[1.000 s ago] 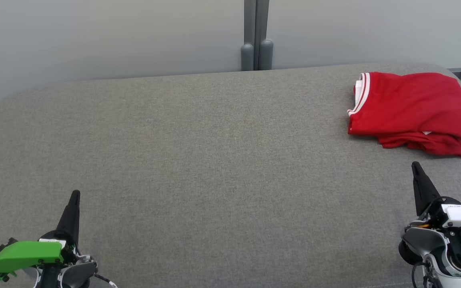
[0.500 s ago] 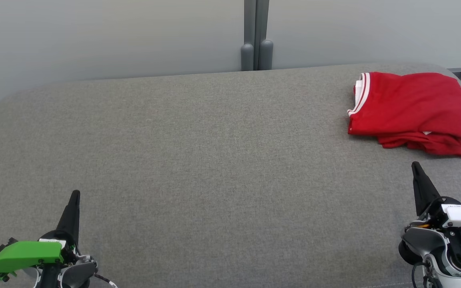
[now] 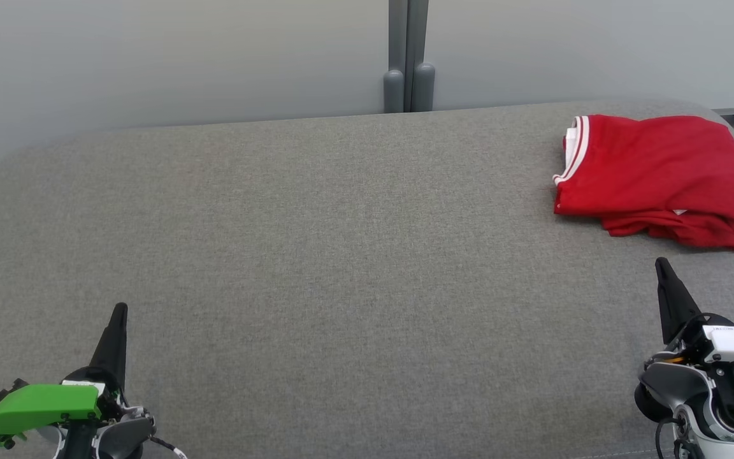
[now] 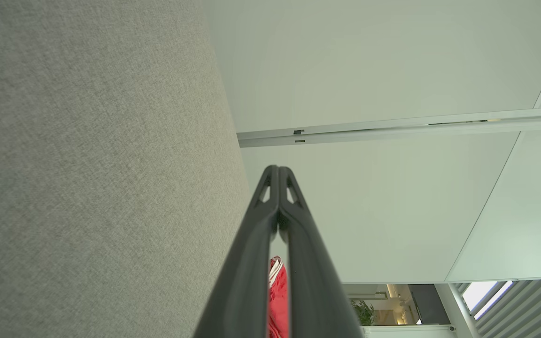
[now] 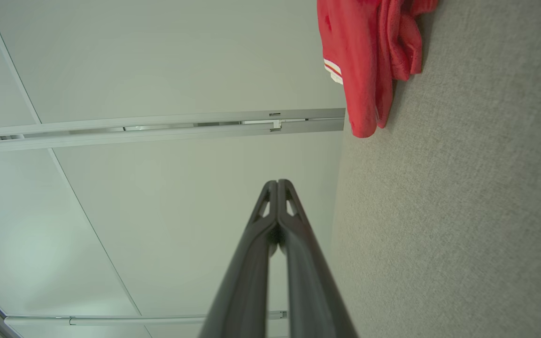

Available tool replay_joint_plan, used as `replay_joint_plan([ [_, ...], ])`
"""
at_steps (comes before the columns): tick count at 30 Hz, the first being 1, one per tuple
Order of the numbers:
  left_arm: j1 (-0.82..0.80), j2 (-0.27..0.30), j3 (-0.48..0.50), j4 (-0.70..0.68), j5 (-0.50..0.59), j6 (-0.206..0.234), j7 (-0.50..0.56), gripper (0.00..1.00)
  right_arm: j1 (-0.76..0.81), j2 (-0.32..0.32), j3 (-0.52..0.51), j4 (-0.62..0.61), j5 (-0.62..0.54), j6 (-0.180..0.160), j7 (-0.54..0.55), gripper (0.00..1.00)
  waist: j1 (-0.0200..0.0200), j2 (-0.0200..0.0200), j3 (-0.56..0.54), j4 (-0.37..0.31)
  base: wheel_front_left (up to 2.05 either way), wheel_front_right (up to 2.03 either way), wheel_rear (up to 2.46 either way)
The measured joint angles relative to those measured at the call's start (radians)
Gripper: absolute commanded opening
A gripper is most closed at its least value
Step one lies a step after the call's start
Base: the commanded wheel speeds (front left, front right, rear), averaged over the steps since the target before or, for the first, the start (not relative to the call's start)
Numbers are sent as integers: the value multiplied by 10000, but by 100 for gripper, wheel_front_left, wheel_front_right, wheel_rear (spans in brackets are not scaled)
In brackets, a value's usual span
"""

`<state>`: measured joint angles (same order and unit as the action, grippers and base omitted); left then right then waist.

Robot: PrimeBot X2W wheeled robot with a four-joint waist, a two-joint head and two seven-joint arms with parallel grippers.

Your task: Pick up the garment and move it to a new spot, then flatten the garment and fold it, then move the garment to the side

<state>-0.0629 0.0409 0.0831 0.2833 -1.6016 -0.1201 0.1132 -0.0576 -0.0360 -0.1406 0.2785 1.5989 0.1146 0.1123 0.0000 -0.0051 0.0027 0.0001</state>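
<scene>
Red garment [image 3: 654,175] folded, lying at far-right of grey counter [image 3: 341,255] | left end effector [image 3: 122,311] pinched together, empty | right end effector [image 3: 661,264] likewise, near garment | task: probably complete, nothing evidently left

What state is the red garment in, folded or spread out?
Folded: the red garment lies as a compact rectangle on the grey surface, layered edges bunched along its near side.

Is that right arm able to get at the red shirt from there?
Probably yes: the right gripper sits just short of the red shirt, with nothing but bare grey surface between them. It is shut, though.
</scene>
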Motion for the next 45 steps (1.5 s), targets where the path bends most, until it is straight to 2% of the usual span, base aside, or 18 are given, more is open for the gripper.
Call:
replay_joint_plan([
  [45, 0, 0, 2, -29, 0, 0, 0, 0, 0, 0, 8, -2, 0, 0, -2, 0, 0, 0, 2, 0, 0, 0, 0],
])
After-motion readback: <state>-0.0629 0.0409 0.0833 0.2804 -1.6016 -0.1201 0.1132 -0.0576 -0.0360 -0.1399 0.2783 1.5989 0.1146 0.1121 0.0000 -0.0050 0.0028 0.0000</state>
